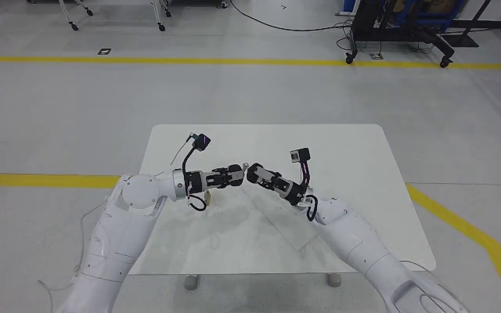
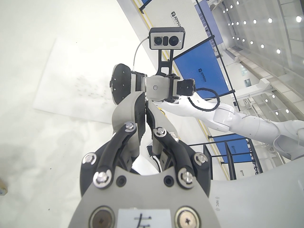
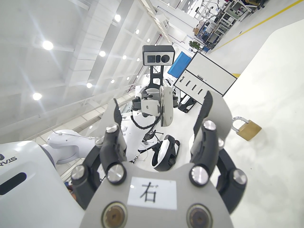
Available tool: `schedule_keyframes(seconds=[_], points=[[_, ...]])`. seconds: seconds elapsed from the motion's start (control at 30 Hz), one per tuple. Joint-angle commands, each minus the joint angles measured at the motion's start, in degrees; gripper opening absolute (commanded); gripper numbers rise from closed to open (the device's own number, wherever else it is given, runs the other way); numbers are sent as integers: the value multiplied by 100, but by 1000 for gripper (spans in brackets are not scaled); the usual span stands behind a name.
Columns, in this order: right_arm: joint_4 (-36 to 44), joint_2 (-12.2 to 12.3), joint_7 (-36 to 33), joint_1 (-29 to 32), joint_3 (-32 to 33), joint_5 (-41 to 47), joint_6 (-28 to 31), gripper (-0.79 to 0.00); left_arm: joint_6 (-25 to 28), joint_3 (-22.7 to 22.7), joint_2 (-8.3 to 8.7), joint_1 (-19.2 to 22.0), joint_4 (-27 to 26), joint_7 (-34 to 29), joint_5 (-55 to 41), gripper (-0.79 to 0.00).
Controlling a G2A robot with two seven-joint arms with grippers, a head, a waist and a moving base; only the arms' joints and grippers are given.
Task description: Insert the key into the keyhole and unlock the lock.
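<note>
The brass lock (image 3: 247, 129) lies on the bench (image 1: 352, 156). I think it is hard, smooth and a bit heavy, so I'd grab its body. My right pincer (image 3: 163, 110), coming from 4 o'clock, is wide. My left pincer (image 2: 144, 105) is pinched shut. It holds the key.

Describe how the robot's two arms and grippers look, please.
Both arms have smooth white shells: left arm, right arm. The left gripper and right gripper have grey fingers with black rough pads, black links and silver bolts. Each base bears a white label. Each wrist carries a grey camera on a black bracket, with a looped black cable.
</note>
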State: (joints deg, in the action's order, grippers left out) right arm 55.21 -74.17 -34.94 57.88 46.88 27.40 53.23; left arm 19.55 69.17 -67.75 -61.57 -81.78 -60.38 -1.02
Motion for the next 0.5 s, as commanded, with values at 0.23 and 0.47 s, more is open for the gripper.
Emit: schedule_keyframes(seconds=[0.23,0.47], points=[[-7,32,-56,-4,41,-268,-199,0,-157,-105,12,-55,-66,-47,149,-785],[-91,307,-1003,32,549,-383,-353,0,-399,-306,31,113,109,-735,-146,-785]])
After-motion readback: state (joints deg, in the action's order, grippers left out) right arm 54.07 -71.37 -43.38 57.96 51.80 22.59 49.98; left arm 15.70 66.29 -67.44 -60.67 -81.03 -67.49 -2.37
